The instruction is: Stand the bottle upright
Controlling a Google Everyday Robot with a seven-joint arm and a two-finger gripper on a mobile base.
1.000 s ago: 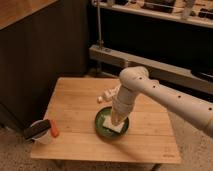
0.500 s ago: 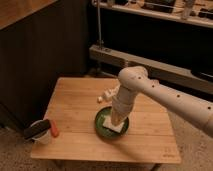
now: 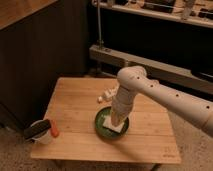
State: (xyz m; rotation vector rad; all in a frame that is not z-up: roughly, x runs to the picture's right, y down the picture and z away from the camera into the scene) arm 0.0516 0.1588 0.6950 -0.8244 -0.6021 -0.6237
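Nothing has visibly moved since the earlier frames: we find the arm, the bottle and the bowl in the same positions.

1. We locate the bottle (image 3: 107, 94), small and white, on the wooden table (image 3: 75, 107). It sits to the left of and beyond the jaws, close beside the arm (image 3: 150, 90), and is not in contact with the gripper. It appears to lie on its side rather than stand; we cannot make out its cap end.
2. We locate the gripper (image 3: 117, 120) at the lower end of the arm, lowered over the green bowl (image 3: 100, 120). We cannot tell how the jaws stand, since the wrist covers them.
3. Directly below the jaws, a pale rectangular block (image 3: 112, 127) rests inside the bowl, on its near side.
4. Far to the left of the jaws and slightly nearer the camera, at the table's corner, we note a white cup (image 3: 41, 138) with a dark item (image 3: 37, 129) across its top and an orange item (image 3: 53, 131) just beside it.
5. Well beyond the jaws, behind the table, a metal rack (image 3: 115, 55) runs across the view.
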